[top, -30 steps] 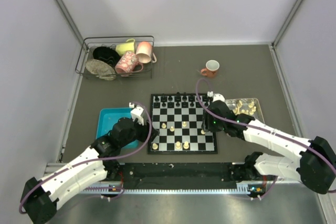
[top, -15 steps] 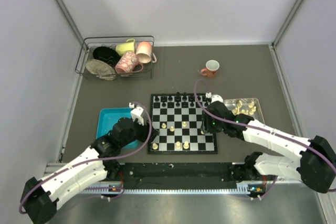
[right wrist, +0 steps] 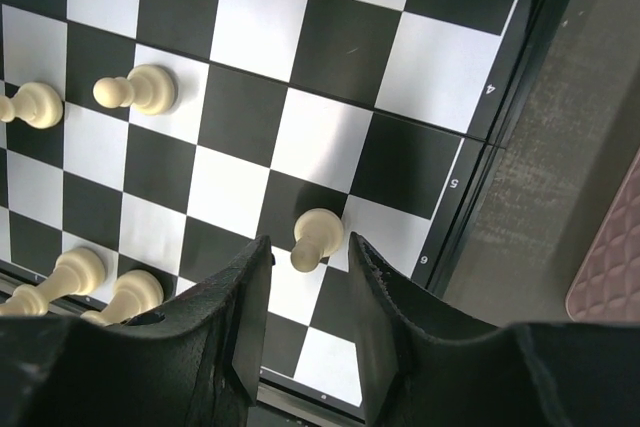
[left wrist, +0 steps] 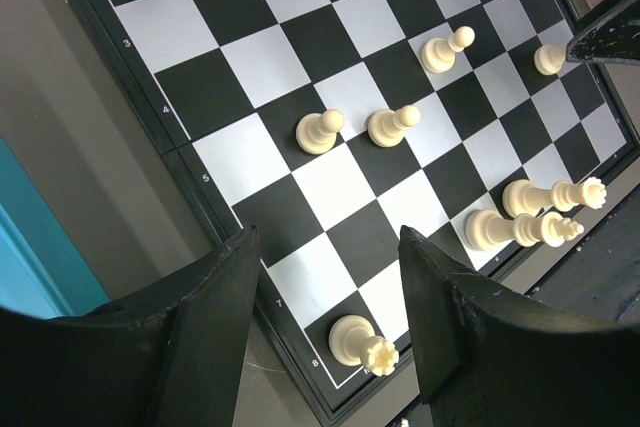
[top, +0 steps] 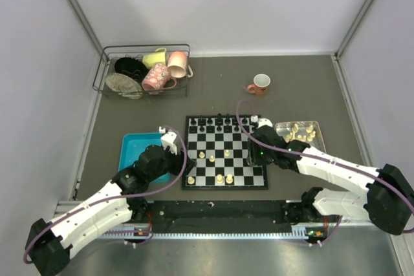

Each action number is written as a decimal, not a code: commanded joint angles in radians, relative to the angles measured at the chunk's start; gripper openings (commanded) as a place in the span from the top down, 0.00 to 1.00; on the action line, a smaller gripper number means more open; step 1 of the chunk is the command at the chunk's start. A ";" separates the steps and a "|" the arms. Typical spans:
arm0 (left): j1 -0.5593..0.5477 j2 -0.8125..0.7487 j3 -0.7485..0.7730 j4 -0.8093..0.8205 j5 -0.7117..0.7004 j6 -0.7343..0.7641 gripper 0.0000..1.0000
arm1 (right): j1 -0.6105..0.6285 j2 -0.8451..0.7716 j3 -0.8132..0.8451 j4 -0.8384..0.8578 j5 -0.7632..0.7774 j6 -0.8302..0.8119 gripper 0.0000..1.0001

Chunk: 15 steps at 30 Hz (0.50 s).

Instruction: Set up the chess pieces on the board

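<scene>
Half-open, empty: left gripper [left wrist: 328,252] over glossy black-and-white chequered board [left wrist: 250,57]. Narrowly parted around smooth rounded cream-white pawn [right wrist: 318,235]: right gripper [right wrist: 309,272].

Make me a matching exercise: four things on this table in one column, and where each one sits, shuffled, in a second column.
1. blue tray
2. orange mug
3. wire basket
4. pink tray

A. right of the board, holding cream pieces
B. far left corner, full of cups
C. left of the board
D. alone beyond the board's far right corner

Pairs: 1-C, 2-D, 3-B, 4-A
</scene>
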 commanded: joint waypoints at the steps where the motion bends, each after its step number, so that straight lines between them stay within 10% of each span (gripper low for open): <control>1: -0.006 -0.016 -0.008 0.058 0.006 0.007 0.37 | 0.026 0.024 0.049 0.000 -0.009 -0.007 0.64; 15: -0.004 -0.018 -0.010 0.061 0.011 0.009 0.37 | 0.033 0.023 0.048 -0.001 -0.008 -0.013 0.81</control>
